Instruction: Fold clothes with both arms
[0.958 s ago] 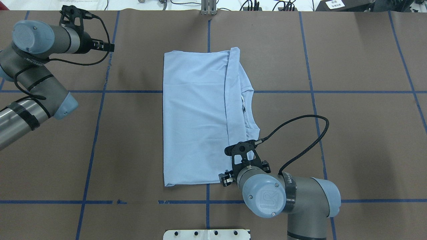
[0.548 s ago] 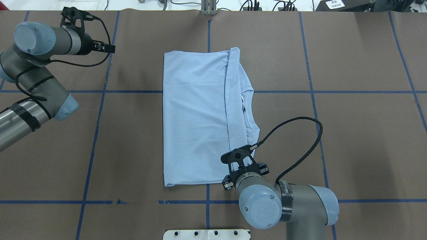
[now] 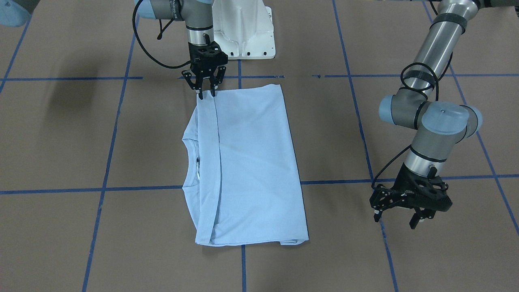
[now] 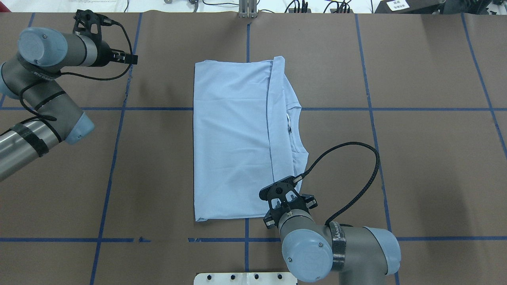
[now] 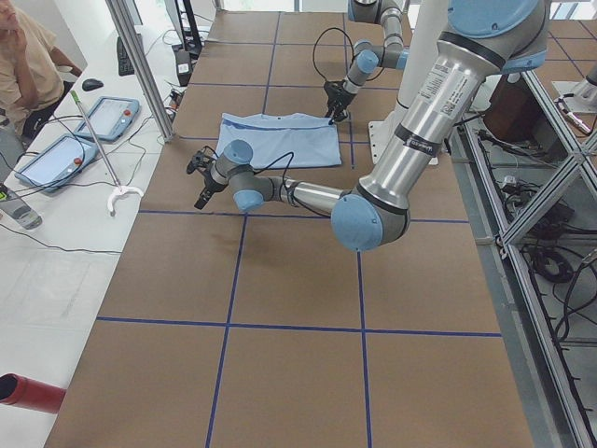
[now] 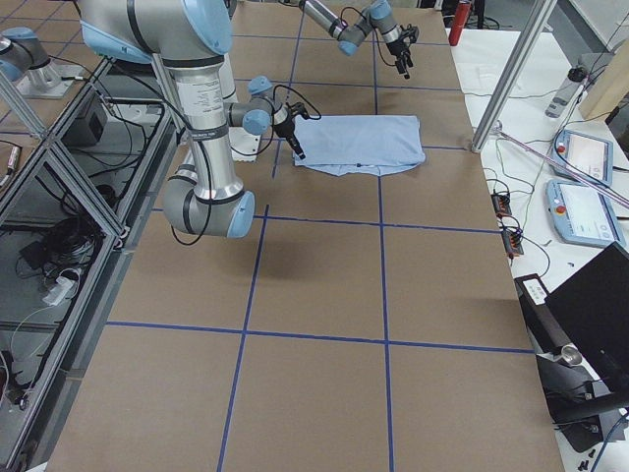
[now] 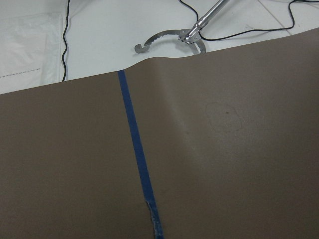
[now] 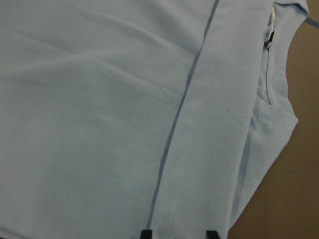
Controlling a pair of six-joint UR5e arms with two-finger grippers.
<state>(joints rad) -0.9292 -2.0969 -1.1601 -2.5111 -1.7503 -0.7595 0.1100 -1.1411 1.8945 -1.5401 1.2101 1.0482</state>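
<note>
The light blue T-shirt (image 4: 233,138) lies flat and folded on the brown table, its collar (image 3: 190,162) toward my right arm's side. A hemmed band (image 8: 199,129) runs along the top layer. My right gripper (image 3: 206,95) points down at the shirt's corner nearest the base. It is open, and its fingertips (image 8: 145,233) straddle that band. My left gripper (image 3: 395,221) hangs open and empty over bare table, far from the shirt's other side. It also shows in the overhead view (image 4: 134,59). The chest print is hidden.
The white pedestal base (image 3: 243,32) stands just behind the shirt's near corner. Blue tape lines (image 4: 119,158) cross the table. A metal clamp tool (image 7: 174,37) lies past the table's far edge. A seated person (image 5: 23,56) and tablets (image 5: 103,117) are beyond that edge.
My right wrist has turned slightly, with the gripper still at the shirt's near corner. The left arm has barely shifted, and the shirt has not moved.
</note>
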